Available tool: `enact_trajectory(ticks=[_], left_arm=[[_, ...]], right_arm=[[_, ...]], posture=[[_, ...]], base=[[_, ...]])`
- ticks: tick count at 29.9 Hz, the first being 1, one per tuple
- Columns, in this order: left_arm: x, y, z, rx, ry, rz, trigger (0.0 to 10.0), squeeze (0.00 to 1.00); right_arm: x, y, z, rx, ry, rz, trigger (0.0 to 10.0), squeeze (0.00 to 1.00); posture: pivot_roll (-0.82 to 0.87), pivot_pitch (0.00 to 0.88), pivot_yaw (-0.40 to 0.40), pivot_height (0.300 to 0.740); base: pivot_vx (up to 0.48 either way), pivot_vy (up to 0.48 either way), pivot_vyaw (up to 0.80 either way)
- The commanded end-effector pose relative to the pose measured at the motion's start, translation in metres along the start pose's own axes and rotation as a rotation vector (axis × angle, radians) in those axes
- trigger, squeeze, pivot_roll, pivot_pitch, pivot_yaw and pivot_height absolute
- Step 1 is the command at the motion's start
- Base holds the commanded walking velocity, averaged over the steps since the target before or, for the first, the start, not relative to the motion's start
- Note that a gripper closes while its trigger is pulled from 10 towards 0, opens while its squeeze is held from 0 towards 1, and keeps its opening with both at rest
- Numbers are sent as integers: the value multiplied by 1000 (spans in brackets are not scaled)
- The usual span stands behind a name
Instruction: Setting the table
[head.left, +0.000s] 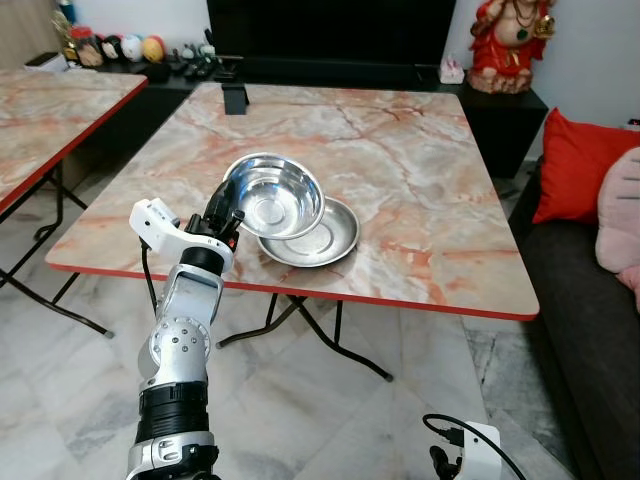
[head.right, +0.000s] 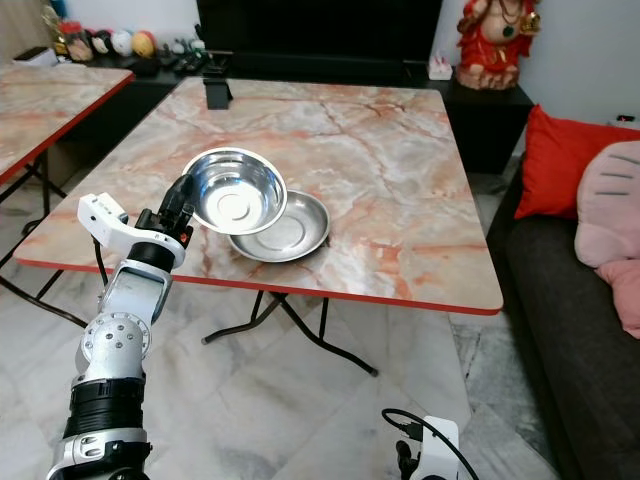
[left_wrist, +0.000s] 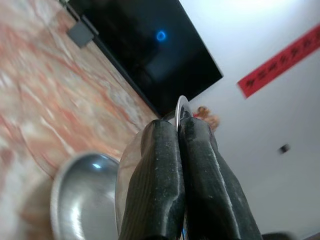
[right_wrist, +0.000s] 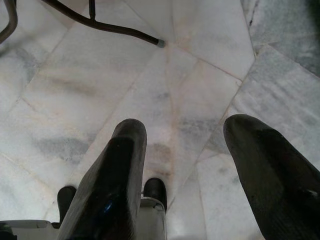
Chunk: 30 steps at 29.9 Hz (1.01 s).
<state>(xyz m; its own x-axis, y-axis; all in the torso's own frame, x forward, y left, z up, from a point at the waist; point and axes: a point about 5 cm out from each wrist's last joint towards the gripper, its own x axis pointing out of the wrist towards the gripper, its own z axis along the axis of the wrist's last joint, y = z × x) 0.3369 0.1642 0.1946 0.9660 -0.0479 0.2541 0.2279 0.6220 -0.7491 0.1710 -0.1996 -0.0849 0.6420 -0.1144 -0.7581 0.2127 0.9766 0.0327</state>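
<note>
One bowl sits near the front edge of the marble bench (head.left: 400, 160) with the red rim. The left gripper (head.left: 222, 212) has its fingers (left_wrist: 165, 165) pressed tight on the rim of the top steel bowl (head.left: 275, 195), pinching it. That bowl is tilted up on its side, leaning over the second steel bowl (head.left: 325, 238), which lies flat on the bench just to its right. The right gripper (right_wrist: 185, 165) hangs low over the pale tiled floor (right_wrist: 150, 85), with its fingers spread wide and holding nothing. A red cushion (head.left: 580, 165) rests on the dark sofa at the right.
</note>
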Motion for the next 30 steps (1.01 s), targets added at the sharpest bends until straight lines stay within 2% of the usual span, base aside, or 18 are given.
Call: enact_trajectory(ticks=[1,2,4,7,16,23,28,30], left_arm=[[2,-1,4,68,14,-26,10000,0],[2,-1,4,68,14,-26,10000,0],[3,1,9,150,58,-52,10000,0],[2,4,12,191,110,-96,10000,0],[-4,15,1,83,194,-100,10000,0],[-4,14,1,-22,243,-157,10000,0],[-4,13,0,-15,274,-184,10000,0],[-5,13,-4,25,302,-194,10000,0]], right_arm=[[-1,-1,-3,7,10,-2,10000,0],[-1,-1,-3,7,10,-2,10000,0],[-1,-1,-4,7,13,-1,10000,0],[-1,-2,-5,7,17,-2,10000,0],[-1,-3,-5,8,24,-5,10000,0],[-1,-2,-4,8,23,-4,10000,0],[-1,-3,-4,13,23,-6,10000,0],[-1,-3,-4,14,24,-7,10000,0]], posture=[[28,0,-11,724],[28,0,-11,724],[27,0,-11,724],[32,0,-11,724],[35,0,-18,724],[37,0,-16,724],[31,0,-12,724],[31,0,-12,724]], base=[[0,0,0],[0,0,0],[0,0,0],[0,0,0],[0,0,0],[0,0,0],[0,0,0],[0,0,0]])
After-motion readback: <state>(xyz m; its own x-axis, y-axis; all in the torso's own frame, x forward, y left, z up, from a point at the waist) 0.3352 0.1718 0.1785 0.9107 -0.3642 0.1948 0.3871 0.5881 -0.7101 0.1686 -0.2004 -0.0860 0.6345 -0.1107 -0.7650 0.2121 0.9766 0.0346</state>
